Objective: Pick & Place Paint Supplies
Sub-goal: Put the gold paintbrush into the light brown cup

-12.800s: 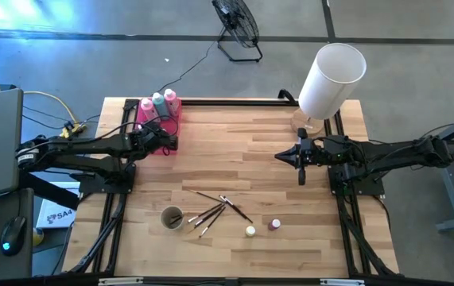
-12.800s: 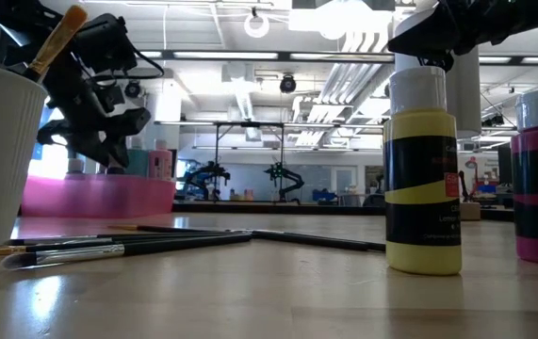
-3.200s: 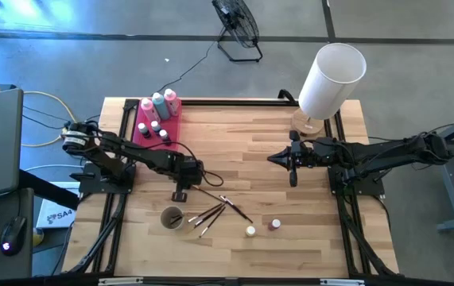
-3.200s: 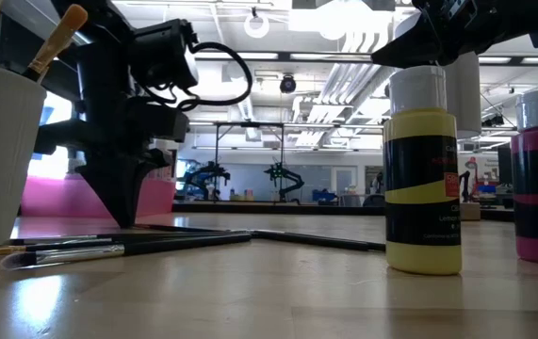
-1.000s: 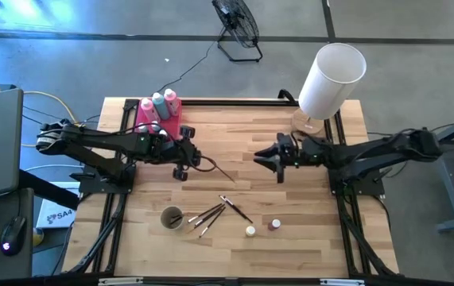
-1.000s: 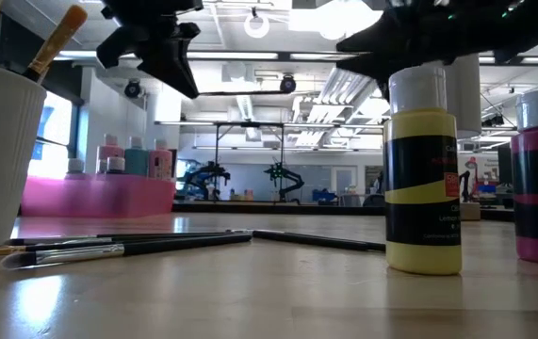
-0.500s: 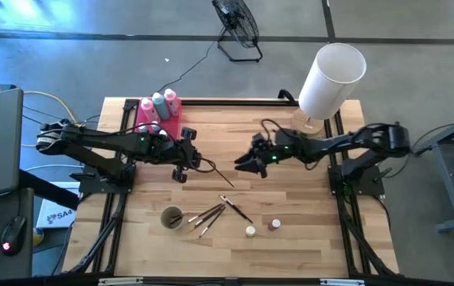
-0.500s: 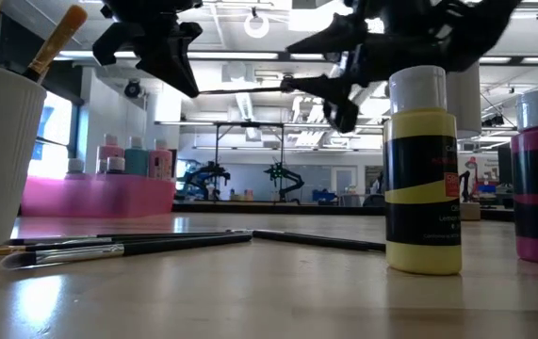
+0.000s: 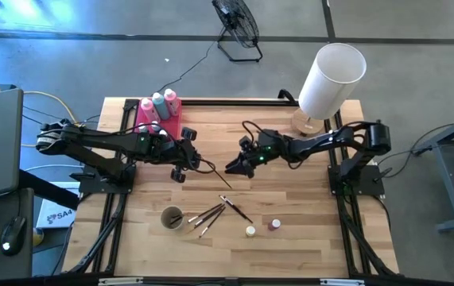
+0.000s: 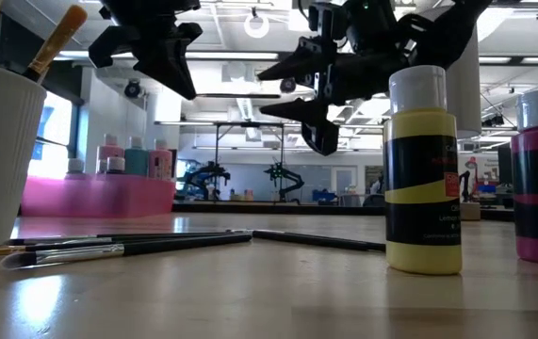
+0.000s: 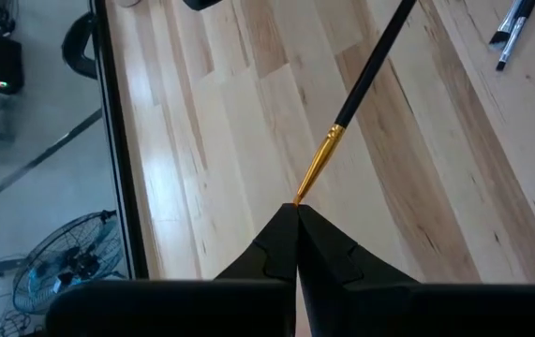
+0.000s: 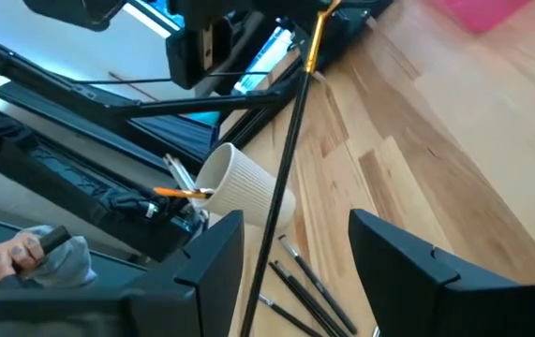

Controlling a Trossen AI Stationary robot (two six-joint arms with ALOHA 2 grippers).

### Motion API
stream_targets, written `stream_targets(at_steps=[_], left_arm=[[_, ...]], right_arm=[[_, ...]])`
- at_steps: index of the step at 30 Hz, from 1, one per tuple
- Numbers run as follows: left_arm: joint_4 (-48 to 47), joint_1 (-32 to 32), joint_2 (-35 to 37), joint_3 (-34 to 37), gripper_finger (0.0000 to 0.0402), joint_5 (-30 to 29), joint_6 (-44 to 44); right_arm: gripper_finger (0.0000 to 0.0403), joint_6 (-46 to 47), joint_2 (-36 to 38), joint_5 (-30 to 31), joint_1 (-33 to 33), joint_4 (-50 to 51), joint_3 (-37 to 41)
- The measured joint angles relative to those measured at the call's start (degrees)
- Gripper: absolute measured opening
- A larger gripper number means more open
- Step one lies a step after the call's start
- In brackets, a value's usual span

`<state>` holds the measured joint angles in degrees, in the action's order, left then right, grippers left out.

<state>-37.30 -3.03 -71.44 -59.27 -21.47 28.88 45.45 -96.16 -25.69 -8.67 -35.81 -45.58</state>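
The left hand [image 9: 185, 161], clamped shut on the brush [image 9: 213, 168] at its gold end, points the dark handle past the front side of the part-open fingers of the right hand [image 9: 234, 168].

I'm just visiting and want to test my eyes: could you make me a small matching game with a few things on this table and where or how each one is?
Things:
1. held brush
2. white cup
3. teal bottle
4. right hand

States or places:
A. stands in the pink tray at the table's far edge
B. part open, its fingers beside the brush's handle
C. pinched at its bristle end in the shut left hand, above the table
D. stands near the loose brushes, with a brush inside

Pairs: 1-C, 2-D, 3-A, 4-B
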Motion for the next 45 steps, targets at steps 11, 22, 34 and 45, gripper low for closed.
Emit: stream_targets(at_steps=[11, 22, 34, 45], left_arm=[[0.2, 0.0, 0.0, 0.0, 0.0000, 0.0, -0.1], [0.3, 0.0, 0.0, 0.0, 0.0000, 1.2, 0.0], [0.6, 0.0, -0.5, 0.0, 0.0000, 1.1, -0.2], [1.7, 0.0, -3.1, 0.0, 0.0000, 0.8, -0.2]], right_arm=[[0.0188, 0.9, 0.0, 4.7, 3.3, 1.3, 0.0], [0.0188, 1.5, 0.0, 9.2, 5.3, 1.8, 0.0], [0.0188, 1.5, 0.0, 9.5, 6.4, -0.2, 0.0], [0.0188, 1.5, 0.0, 13.4, 7.7, 1.6, 0.0]])
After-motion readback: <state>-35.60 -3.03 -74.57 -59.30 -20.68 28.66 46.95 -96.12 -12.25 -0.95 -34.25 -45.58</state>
